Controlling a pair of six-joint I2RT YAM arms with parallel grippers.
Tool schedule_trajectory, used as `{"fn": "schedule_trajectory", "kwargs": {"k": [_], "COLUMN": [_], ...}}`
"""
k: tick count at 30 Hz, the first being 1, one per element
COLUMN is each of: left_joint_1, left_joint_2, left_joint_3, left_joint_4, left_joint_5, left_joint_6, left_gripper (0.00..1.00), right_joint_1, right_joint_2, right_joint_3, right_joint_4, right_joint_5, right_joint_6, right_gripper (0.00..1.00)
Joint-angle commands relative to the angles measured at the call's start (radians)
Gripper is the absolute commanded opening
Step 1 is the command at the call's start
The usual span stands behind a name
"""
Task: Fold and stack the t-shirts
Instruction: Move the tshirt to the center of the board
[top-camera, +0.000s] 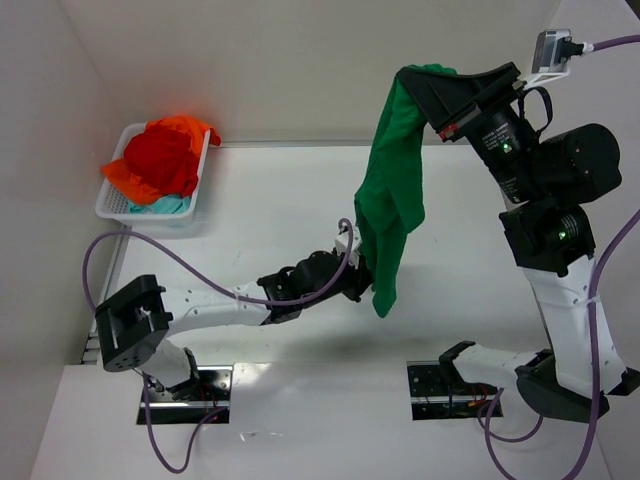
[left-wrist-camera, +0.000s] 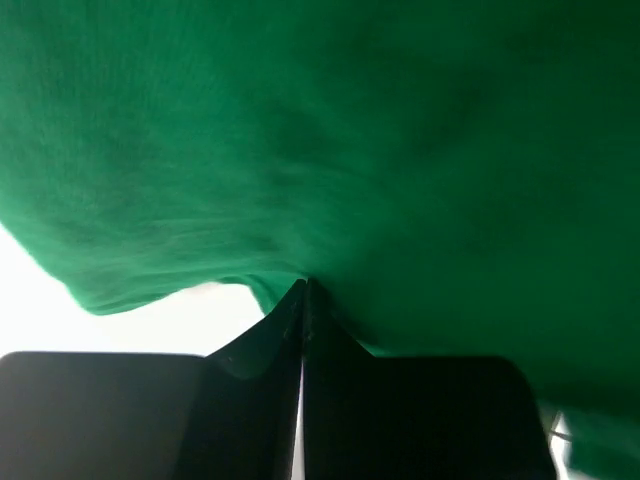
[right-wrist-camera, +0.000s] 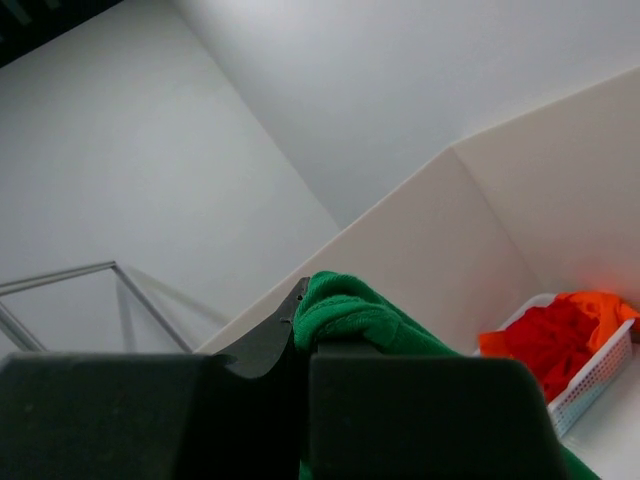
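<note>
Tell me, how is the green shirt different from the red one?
The green t-shirt hangs long in the air, pinched by the right gripper above and the left gripper below; the red t-shirt lies bunched in the basket, untouched. Both are plain cloth.

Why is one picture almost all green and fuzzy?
Left wrist view: the green t-shirt sits so close to the camera that it fills the frame and blurs; the bare patch at the left is blown out white. Top external view: the same shirt looks sharp and evenly lit.
</note>
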Motion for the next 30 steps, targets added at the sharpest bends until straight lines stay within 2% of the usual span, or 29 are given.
{"fn": "schedule_trajectory", "kwargs": {"k": [1, 6, 10, 13, 15, 16, 17, 18, 19, 20, 21, 24, 30], "left_joint_1": [-0.004, -0.004, -0.004, -0.004, -0.004, -0.004, -0.004, -0.004, -0.004, -0.004, -0.004, -0.004, -0.004], "left_joint_2": [-0.086, -0.242, -0.452, -0.553, -0.568, -0.578, -0.578, -0.578, -0.556, -0.542, -0.525, -0.45, -0.306], "left_joint_3": [0.019, -0.004, -0.059, -0.082, -0.091, -0.091, -0.091, -0.091, -0.1, -0.1, -0.1, -0.09, -0.048], "left_joint_4": [0.043, -0.101, -0.152, -0.198, -0.236, -0.248, -0.248, -0.248, -0.248, -0.248, -0.239, -0.218, -0.155], "left_joint_5": [-0.058, -0.242, -0.387, -0.408, -0.389, -0.374, -0.312, -0.284, -0.253, -0.227, -0.21, -0.199, -0.232], "left_joint_6": [-0.01, -0.019, -0.019, 0.005, 0.024, 0.024, 0.057, 0.058, 0.07, 0.07, 0.07, 0.07, 0.07], "left_gripper": [0.0, 0.0, 0.0, 0.0, 0.02, 0.07, 0.17, 0.31, 0.57, 0.68, 0.73, 0.8, 0.8], "right_joint_1": [0.0, 0.0, 0.0, 0.0, 0.0, 0.0, 0.0, 0.0, 0.0, 0.0, 0.0, 0.0, 0.0], "right_joint_2": [-0.042, -0.076, -0.085, -0.076, -0.076, -0.067, -0.054, -0.045, -0.045, -0.031, -0.017, 0.012, 0.055], "right_joint_3": [-0.023, -0.088, -0.129, -0.166, -0.185, -0.197, -0.197, -0.197, -0.188, -0.188, -0.177, -0.125, -0.048], "right_joint_4": [0.021, -0.013, -0.022, -0.012, 0.011, 0.011, 0.024, 0.024, 0.024, 0.024, 0.036, 0.036, 0.048], "right_joint_5": [0.064, 0.153, 0.153, 0.133, 0.108, 0.095, 0.094, 0.084, 0.084, 0.075, 0.064, 0.055, 0.006], "right_joint_6": [-0.036, -0.068, -0.07, -0.057, -0.048, -0.038, -0.037, -0.037, -0.037, -0.028, -0.028, -0.028, -0.016], "right_gripper": [0.0, 0.0, 0.0, 0.0, 0.0, 0.0, 0.0, 0.0, 0.0, 0.0, 0.0, 0.0, 0.0]}}
